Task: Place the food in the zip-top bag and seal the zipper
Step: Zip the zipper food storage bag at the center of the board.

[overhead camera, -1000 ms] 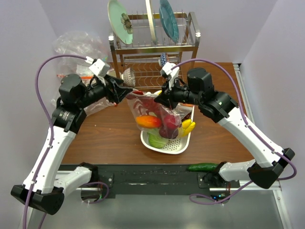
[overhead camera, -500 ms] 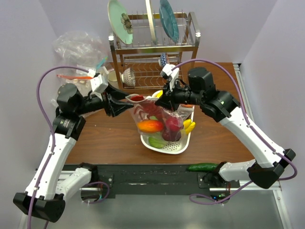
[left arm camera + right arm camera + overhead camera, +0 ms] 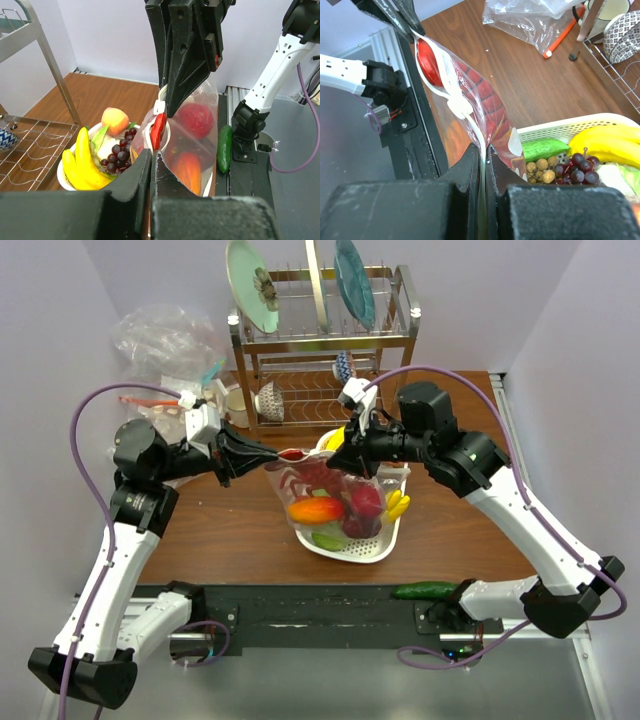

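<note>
The zip-top bag (image 3: 335, 502) hangs over the white tray (image 3: 345, 552), stretched between both grippers. My left gripper (image 3: 272, 453) is shut on the left end of its mouth, and my right gripper (image 3: 333, 461) is shut on the right end. Food shows through the bag: an orange mango (image 3: 314, 509), a dark red apple (image 3: 366, 500) and a red piece (image 3: 292, 454) at the mouth. In the left wrist view my left gripper (image 3: 150, 156) pinches the bag (image 3: 200, 145) beside that red piece (image 3: 158, 131). In the right wrist view my right gripper (image 3: 484, 150) clamps the white zipper (image 3: 470, 125).
The tray holds yellow bananas (image 3: 397, 506), grapes (image 3: 120, 152) and a green piece (image 3: 545, 148). A metal dish rack (image 3: 320, 340) with plates stands behind it. A bulky clear bag (image 3: 165, 340) lies at the back left. A cucumber (image 3: 425, 590) rests on the front rail.
My left gripper has come in from the left and shut on the bag's left mouth end. The mouth is now pulled flatter between the grippers. The right gripper kept its grip.
</note>
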Tool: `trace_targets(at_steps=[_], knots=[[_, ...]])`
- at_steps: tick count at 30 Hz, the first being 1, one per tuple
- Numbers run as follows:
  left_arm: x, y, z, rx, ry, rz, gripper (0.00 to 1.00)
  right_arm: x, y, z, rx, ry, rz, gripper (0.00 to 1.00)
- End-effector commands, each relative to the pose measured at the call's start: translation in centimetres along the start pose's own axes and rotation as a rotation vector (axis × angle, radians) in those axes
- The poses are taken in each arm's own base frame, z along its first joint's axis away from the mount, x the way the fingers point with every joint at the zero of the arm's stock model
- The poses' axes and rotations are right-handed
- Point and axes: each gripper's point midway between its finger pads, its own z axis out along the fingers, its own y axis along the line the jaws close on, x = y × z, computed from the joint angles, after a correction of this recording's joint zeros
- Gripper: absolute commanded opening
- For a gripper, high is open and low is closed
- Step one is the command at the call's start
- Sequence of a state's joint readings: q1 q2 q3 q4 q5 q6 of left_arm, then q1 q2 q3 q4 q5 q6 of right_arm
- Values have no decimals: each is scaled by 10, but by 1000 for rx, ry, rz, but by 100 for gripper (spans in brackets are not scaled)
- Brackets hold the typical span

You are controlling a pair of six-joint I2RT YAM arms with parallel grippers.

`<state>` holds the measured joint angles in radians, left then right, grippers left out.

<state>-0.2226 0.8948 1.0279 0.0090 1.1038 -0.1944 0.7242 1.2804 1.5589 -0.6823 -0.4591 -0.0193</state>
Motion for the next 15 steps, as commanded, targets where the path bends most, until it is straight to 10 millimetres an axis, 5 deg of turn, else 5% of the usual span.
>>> trace_targets(at_steps=[1, 7, 11, 15], knots=[[-9, -10, 0, 47, -8, 24, 0, -40, 7, -19, 4, -128, -54, 0], [-14, 0, 1, -7, -14, 6, 0, -36, 9, -16, -20, -114, -56, 0], [-16, 13, 5, -56, -29, -64, 0, -31, 12, -9, -56, -94, -56, 30], [-16, 12, 8, -28, -112, -67, 0, -44, 17, -9, -82, -146, -66, 46]])
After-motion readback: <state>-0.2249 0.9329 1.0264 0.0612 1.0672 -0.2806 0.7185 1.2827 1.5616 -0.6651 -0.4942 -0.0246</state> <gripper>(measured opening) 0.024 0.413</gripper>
